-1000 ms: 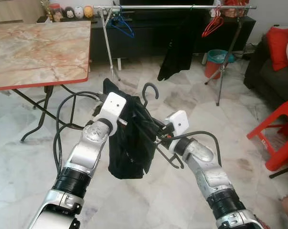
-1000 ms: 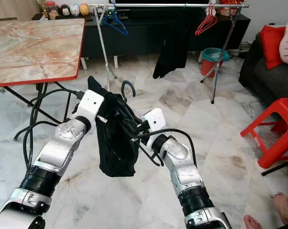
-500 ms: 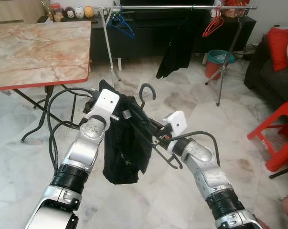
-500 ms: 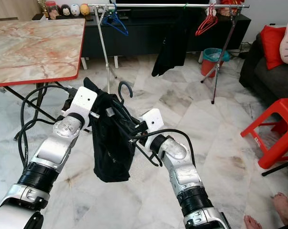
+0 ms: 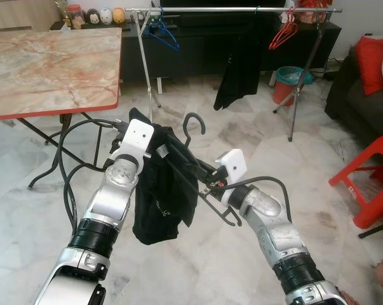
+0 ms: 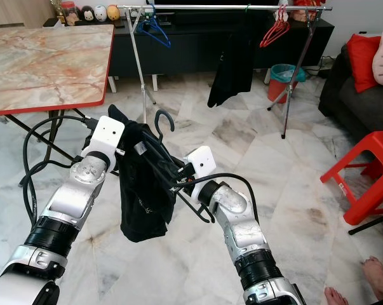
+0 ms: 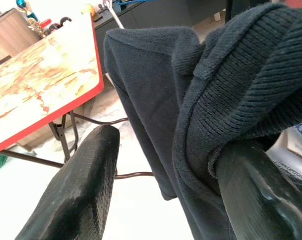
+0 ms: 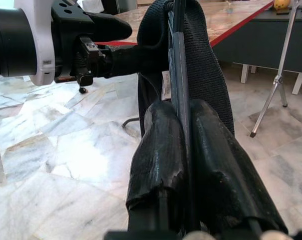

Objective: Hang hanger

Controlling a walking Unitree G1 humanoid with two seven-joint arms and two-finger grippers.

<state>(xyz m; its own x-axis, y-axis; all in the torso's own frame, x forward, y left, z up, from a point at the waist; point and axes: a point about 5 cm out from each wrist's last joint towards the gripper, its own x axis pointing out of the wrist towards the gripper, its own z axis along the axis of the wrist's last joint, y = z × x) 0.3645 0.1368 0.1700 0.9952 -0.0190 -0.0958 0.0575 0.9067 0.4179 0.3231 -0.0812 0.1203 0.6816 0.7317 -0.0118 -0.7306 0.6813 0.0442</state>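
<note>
The black hanger (image 5: 201, 166) is pinched by the right gripper (image 5: 207, 184), its garment (image 5: 159, 197) draped over the spread left gripper (image 5: 159, 152) (rail (image 5: 229, 9) well apart); hanging is not yet done

Both silver arms are raised in front of the torso, elbows bent, forearms angled inward so the wrists sit near each other. The left gripper (image 7: 156, 185) is held with fingers apart, fabric draped over one finger. The right gripper (image 8: 187, 145) is clamped on a thin rod, its fingers (image 8: 158, 150) pressed together, wrist pointed toward the left arm.
</note>
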